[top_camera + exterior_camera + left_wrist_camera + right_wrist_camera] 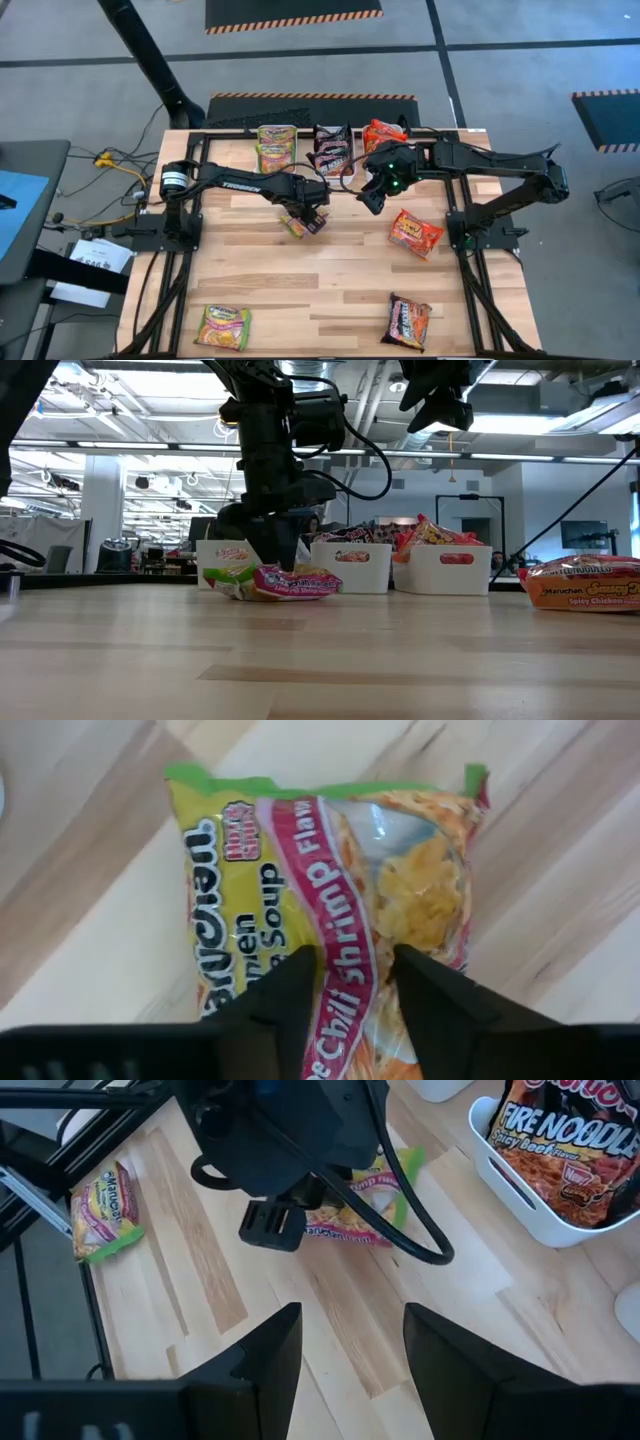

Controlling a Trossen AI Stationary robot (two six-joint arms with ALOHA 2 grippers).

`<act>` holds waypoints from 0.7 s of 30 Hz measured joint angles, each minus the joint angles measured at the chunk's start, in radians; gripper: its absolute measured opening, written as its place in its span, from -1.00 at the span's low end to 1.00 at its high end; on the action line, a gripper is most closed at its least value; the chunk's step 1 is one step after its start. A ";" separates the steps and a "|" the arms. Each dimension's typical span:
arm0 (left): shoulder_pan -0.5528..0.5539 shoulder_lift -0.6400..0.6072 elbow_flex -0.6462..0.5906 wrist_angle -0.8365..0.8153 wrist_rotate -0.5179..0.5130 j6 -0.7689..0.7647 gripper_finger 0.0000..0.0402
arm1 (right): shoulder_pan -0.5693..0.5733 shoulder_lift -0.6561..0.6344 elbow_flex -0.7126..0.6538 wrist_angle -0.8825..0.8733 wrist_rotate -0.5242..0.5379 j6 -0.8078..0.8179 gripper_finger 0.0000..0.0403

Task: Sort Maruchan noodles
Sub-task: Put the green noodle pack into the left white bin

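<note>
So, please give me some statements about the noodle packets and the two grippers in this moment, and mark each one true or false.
1. The left gripper is down over a green-yellow packet lying on the table. True.
2. The right gripper holds a red-orange packet. False: its fingers are open and empty, above bare wood.
3. Three white bins stand in a row at the far edge of the table. True.
4. All packets are already in the bins. False: besides that packet, one more green-yellow packet and a red-orange one and a black one lie loose on the table.
5. The packet under the left gripper reads "Chili Shrimp". True.
</note>
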State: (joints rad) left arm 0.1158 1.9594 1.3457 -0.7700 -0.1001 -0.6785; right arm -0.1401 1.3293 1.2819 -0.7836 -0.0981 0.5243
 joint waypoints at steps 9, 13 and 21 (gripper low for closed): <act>-0.006 0.001 0.000 0.009 0.057 0.062 -0.96 | -0.006 0.000 0.000 0.001 0.018 0.000 -0.01; -0.020 -0.006 -0.002 0.009 0.086 0.104 -0.99 | -0.008 0.000 0.000 0.001 0.025 -0.001 -0.01; -0.071 -0.092 -0.011 -0.039 0.048 0.121 -1.00 | -0.013 0.000 0.000 0.003 0.025 0.000 -0.01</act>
State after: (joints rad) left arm 0.0443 1.8672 1.3350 -0.8093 -0.0522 -0.5578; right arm -0.1532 1.3293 1.2819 -0.7811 -0.0727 0.5240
